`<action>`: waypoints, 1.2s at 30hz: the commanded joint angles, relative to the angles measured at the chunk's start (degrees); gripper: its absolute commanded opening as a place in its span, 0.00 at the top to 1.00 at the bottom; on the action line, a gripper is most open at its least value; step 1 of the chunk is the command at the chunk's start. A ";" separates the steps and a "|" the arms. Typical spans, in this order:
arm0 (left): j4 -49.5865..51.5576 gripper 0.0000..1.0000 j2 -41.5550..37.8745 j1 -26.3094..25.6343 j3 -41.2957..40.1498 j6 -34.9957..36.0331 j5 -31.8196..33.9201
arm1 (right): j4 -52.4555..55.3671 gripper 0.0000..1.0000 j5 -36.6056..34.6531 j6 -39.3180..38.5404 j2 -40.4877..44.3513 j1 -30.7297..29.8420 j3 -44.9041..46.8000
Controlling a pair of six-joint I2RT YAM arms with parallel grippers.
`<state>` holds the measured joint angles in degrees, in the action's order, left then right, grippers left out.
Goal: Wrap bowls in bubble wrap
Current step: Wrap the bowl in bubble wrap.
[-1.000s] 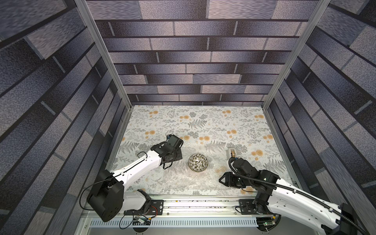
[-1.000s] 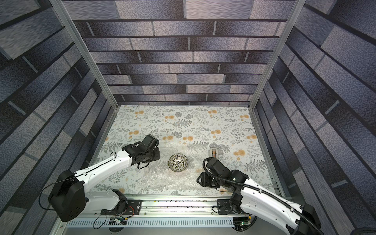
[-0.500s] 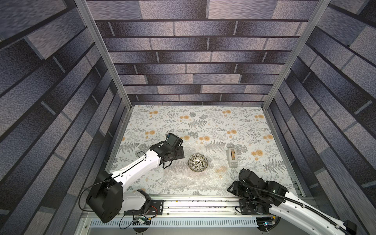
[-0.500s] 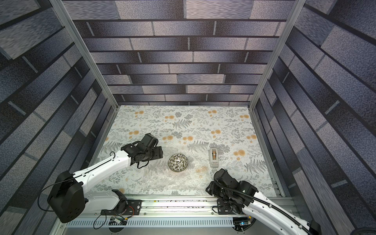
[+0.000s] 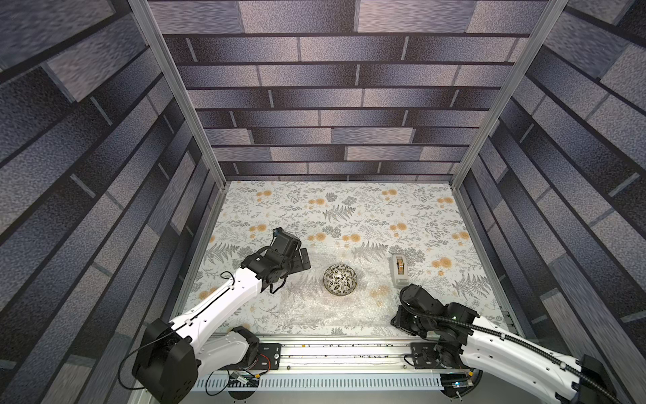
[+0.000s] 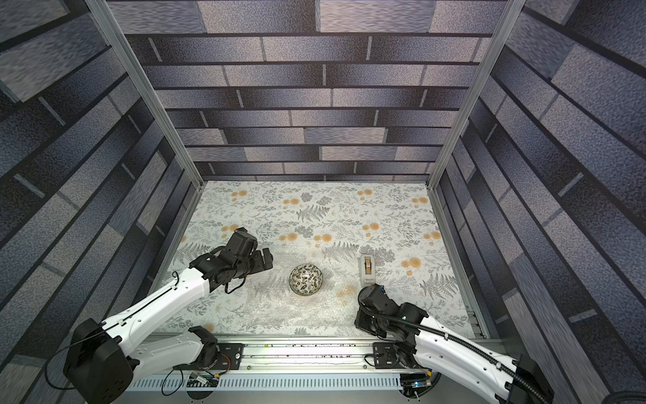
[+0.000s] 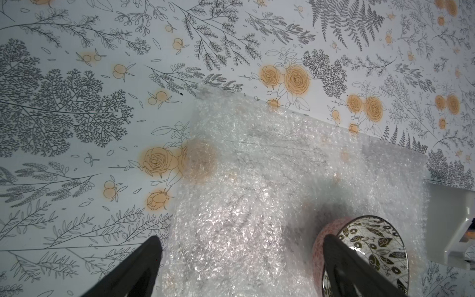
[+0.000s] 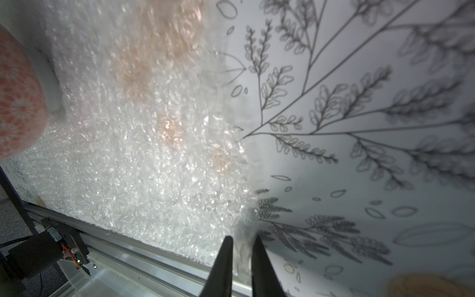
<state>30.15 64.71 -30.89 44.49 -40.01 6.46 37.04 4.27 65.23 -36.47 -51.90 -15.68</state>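
Speckled bowl (image 5: pixel 340 287) on bubble wrap (image 5: pixel 307 311), right gripper (image 8: pixel 243 239) pinching its corner

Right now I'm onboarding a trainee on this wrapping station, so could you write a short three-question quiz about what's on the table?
1. True or false: the bowl sits on the bubble wrap.
2. What is the right gripper pinching? A) the bowl B) the edge of the bubble wrap C) nothing
3. Which gripper stands wide open and empty?

Key: 1 true; 2 B; 3 the left gripper.
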 commanded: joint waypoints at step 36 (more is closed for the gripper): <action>-6.33 0.00 2.44 -4.88 2.14 0.86 3.47 | -19.11 1.00 5.53 -30.97 -58.95 -0.22 -54.69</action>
<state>23.53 66.59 -35.00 45.23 -39.81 8.29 19.68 8.69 36.45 -92.55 -51.90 -67.55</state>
